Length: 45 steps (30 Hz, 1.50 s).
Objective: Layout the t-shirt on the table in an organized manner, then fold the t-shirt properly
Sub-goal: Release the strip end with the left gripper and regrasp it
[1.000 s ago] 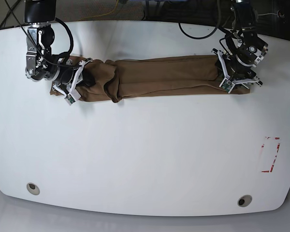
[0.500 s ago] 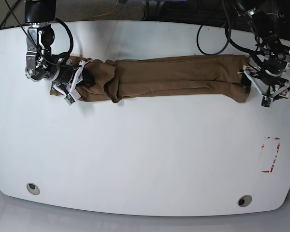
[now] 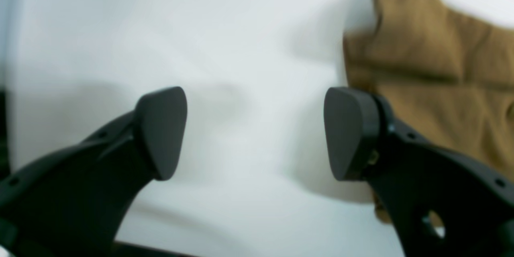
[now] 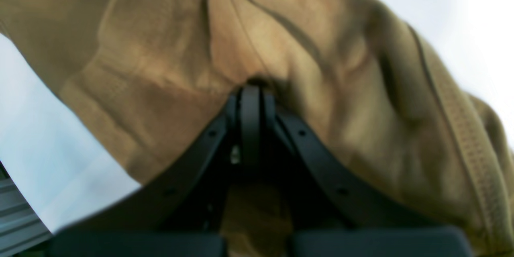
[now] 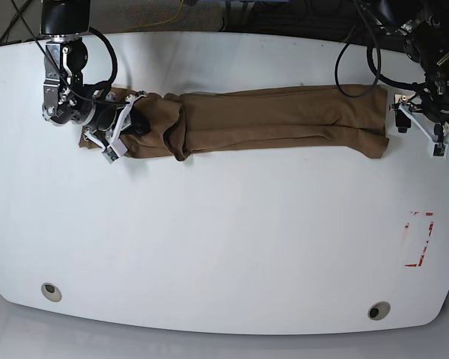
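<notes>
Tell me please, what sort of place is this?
Probably a robot lab bench. A glossy white table carries a red dashed rectangle mark and round grey holes; cables run behind it, and only a tan t-shirt lies there.

No readable text or labels; only a red dashed rectangle mark (image 5: 419, 239).

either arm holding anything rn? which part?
Right gripper: jaws shut on the t-shirt, pinching a bunched fold at its end on the base view's left. Left gripper: jaws open, holding nothing, just beside the other end.

Left pincer (image 3: 255, 132) agape, right pincer (image 4: 249, 100) clamped
</notes>
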Available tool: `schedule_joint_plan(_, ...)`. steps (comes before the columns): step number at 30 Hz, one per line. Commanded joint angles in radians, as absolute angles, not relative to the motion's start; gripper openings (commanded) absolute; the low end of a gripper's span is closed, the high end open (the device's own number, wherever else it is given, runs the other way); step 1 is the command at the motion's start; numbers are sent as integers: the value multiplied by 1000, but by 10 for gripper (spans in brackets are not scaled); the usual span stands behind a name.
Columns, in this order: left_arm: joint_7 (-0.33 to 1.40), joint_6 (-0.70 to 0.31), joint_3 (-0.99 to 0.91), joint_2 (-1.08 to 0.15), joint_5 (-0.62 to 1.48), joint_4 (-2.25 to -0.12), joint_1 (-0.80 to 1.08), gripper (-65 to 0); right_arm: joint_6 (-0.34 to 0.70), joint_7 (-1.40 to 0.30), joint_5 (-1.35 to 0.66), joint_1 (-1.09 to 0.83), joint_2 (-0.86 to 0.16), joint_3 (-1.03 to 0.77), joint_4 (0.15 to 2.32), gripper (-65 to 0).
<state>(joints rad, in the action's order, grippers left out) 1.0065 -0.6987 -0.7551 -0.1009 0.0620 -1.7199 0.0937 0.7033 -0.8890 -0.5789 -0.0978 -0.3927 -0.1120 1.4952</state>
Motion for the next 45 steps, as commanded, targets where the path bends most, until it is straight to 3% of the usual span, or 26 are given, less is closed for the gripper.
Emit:
schedule_joint_plan(1,993,-698,-754,-114,120,-1712,114,-143,698,-908,-556,-93,-403,-113,1500,-641)
schedule_joint_plan(12,990,-698,-704,-142,309,-1607,188,-143,698,-908,-556,-94,-403,-113,1500,-641)
schedule_joint_plan(28,993,-698,-699,-151,420,-1609,189,-143,698,-908,-556,-114,-403,-113,1501,-641)
schedule_joint_plan(45,1053,-698,-783,-257,533,-1670,189,-143,698,-908,-556,-114,-403,-113,1501,-641)
